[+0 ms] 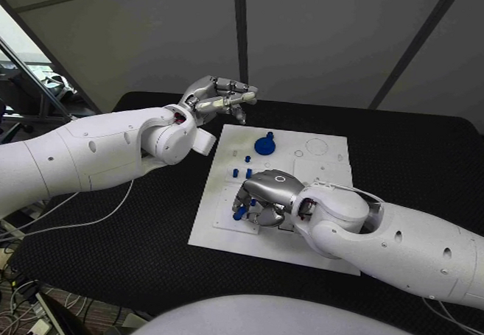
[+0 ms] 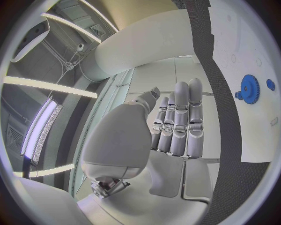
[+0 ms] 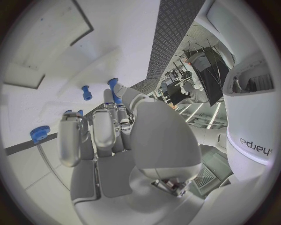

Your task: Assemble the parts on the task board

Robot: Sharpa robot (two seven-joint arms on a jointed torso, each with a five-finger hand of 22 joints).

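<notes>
My right hand (image 1: 264, 198) is down on the near-left part of the task board (image 1: 325, 174), fingers curled over a cluster of small blue parts. A long blue peg (image 3: 114, 90) pokes out past my right fingertips in the right wrist view, seemingly running along the fingers, but I can't tell whether I'm actually clamped on it or just resting beside it. A second small peg (image 3: 86, 92) stands just beyond the fingertips, and a knurled blue cap (image 3: 40, 133) sits off to the side of the hand, apart from the fingers. In the head view a blue piece (image 1: 238, 214) shows at the hand's left edge, and short pegs (image 1: 242, 171) stand upright just past my knuckles, toward the far side. The blue gear (image 1: 265, 145) is further out, near the board's far edge. My left hand (image 1: 218, 95) is raised off the far-left corner of the board, fingers straight, side by side, holding nothing; the gear (image 2: 250, 86) lies to its side, well apart. So the right hand is the nearer one for the pegs; my guess is the gear would suit the left.
</notes>
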